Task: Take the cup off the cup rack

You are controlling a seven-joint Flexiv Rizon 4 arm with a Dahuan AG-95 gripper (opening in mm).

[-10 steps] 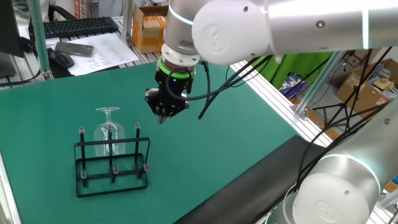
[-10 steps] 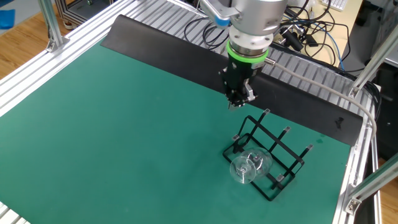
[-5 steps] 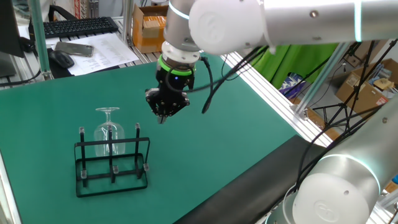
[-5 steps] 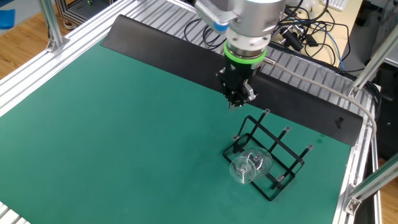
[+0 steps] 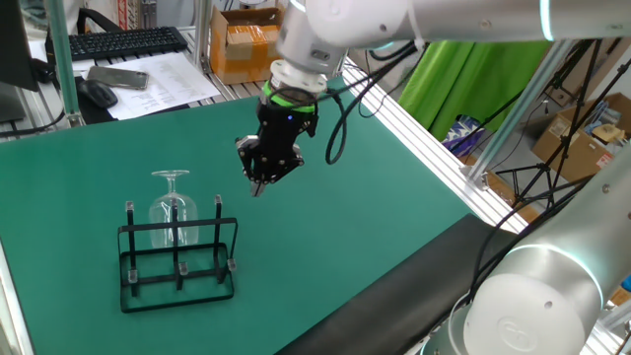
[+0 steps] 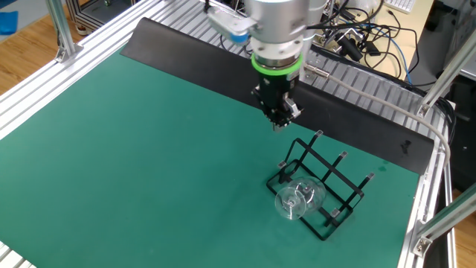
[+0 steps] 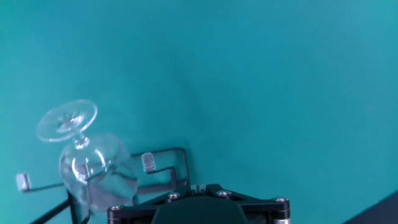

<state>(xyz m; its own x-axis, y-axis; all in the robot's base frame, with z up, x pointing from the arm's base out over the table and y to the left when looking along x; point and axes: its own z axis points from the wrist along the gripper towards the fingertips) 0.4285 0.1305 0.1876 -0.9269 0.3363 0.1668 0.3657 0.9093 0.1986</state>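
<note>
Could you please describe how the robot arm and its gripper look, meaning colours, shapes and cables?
The arm has thick, rounded, glossy silver-white links. A bright green ring circles the wrist, above the small black two-finger gripper, whose fingers taper to a narrow tip. Black cables loop from the wrist beside the arm. A thin pale line circles the upper link.

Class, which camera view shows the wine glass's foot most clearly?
The hand view: the cup is at the lower left, its foot uppermost. One fixed view shows the foot small, atop the inverted cup on the cup rack; the other shows it in front of the bowl.
</note>
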